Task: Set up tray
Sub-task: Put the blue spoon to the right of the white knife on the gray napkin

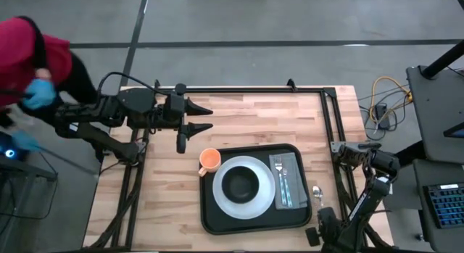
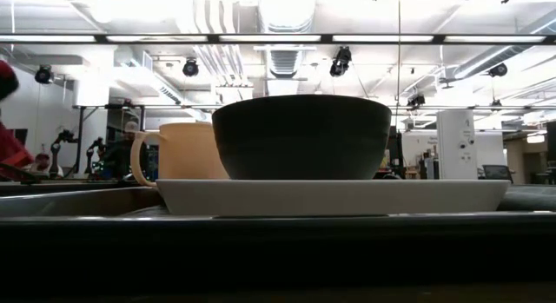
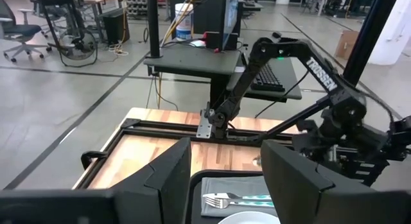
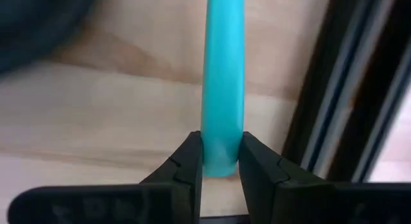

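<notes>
The black tray point(image 1: 217, 209) lies on the wooden table's near right part. It carries a white plate point(image 1: 226, 198) with a black bowl point(image 1: 241, 183), and a grey cloth point(image 1: 293, 182) with a fork point(image 1: 280, 179) on it. An orange cup point(image 1: 209, 160) stands at the tray's far left corner. A spoon point(image 1: 317, 191) with a teal handle point(image 4: 223, 70) lies just right of the tray. My right gripper point(image 4: 221, 166) is shut on that handle. My left gripper point(image 1: 205, 117) hangs open over the table's far left part, touching nothing. The low view shows bowl point(image 2: 301, 136), plate point(image 2: 330, 197) and cup point(image 2: 178, 151), no gripper. My right gripper pinches the spoon's teal handle at its free end point(image 4: 221, 153) between the two fingers. The fingers come from the table's near side and lie along the handle, which runs straight on ahead of them over the wood. Whether the spoon is lifted clear I cannot tell.
A black frame rail point(image 1: 330, 130) runs along the table's right side, close to the spoon. A person in a red top with blue gloves point(image 1: 40, 93) stands at the table's far left corner. Bare wood point(image 1: 254, 119) lies between the left gripper and the tray.
</notes>
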